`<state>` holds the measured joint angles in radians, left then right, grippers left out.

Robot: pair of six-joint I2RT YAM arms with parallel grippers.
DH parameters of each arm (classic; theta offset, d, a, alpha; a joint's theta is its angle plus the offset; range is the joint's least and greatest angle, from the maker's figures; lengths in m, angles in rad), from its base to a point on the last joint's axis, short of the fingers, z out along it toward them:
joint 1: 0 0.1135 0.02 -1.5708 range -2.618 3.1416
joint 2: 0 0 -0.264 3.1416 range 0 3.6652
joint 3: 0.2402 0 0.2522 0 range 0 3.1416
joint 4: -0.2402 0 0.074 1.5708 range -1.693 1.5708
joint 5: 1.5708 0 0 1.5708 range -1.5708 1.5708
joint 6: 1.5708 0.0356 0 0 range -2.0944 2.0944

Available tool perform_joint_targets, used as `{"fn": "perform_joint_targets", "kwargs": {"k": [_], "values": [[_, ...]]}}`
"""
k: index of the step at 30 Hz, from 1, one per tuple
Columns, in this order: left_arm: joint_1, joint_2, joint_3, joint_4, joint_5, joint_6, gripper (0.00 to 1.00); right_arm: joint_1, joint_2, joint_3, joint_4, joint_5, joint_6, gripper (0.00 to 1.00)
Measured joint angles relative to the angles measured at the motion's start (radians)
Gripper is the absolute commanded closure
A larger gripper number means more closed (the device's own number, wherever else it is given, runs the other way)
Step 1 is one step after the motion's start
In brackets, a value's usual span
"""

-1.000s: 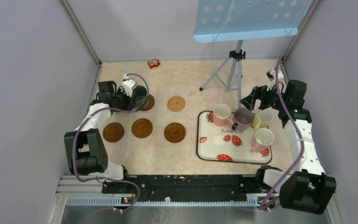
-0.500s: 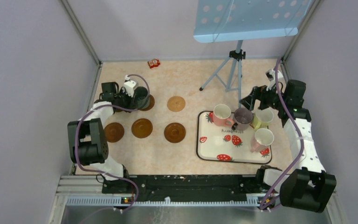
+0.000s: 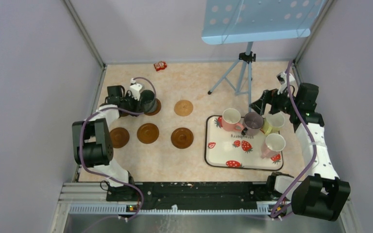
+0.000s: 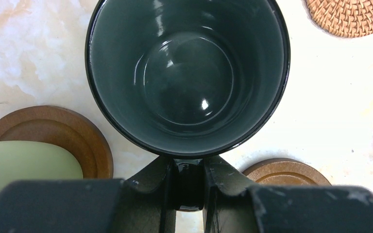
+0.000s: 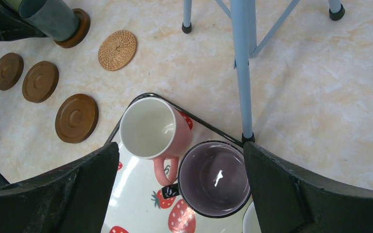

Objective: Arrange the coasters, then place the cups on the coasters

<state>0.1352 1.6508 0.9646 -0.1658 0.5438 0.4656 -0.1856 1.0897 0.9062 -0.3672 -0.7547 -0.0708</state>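
My left gripper [image 3: 135,100] [image 4: 189,167] is shut on the handle of a dark green cup [image 3: 147,101] [image 4: 188,73]. That cup stands upright over a brown coaster [image 3: 154,107] [image 5: 76,28] at the back left. Three brown coasters [image 3: 119,137] [image 3: 147,133] [image 3: 182,138] lie in a row, and a woven tan coaster [image 3: 183,107] [image 5: 118,49] lies behind them. Another coaster [image 4: 53,131] carries a pale green shape [image 4: 24,162]. My right gripper [image 3: 267,104] [image 5: 179,150] hangs open above the pink cup [image 3: 231,118] [image 5: 148,127] and the mauve cup [image 3: 253,123] [image 5: 214,178]. Yellow-green [image 3: 275,122] and light pink [image 3: 273,144] cups stand nearby.
The four right-hand cups stand on a white strawberry-print tray [image 3: 223,158] [image 5: 136,204]. A blue music stand on a tripod [image 3: 243,73] [image 5: 240,68] rises just behind the tray. A small red object [image 3: 161,65] lies by the back wall.
The left arm's elbow has swung a little toward the back, while its gripper stays with the dark green cup by the back-left coaster. The right arm has not moved.
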Motion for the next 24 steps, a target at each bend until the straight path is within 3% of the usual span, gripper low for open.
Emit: {"fn": "perform_joint_targets", "kwargs": {"k": [16, 24], "values": [[-0.001, 0.028, 0.023, 0.005, 0.018, 0.019, 0.88, 0.000, 0.018, 0.000, 0.000, -0.004, 0.000, 0.03], [-0.002, 0.028, 0.032, -0.021, 0.021, 0.041, 0.67, 0.000, 0.018, 0.000, 0.000, -0.008, 0.000, 0.03]]}}
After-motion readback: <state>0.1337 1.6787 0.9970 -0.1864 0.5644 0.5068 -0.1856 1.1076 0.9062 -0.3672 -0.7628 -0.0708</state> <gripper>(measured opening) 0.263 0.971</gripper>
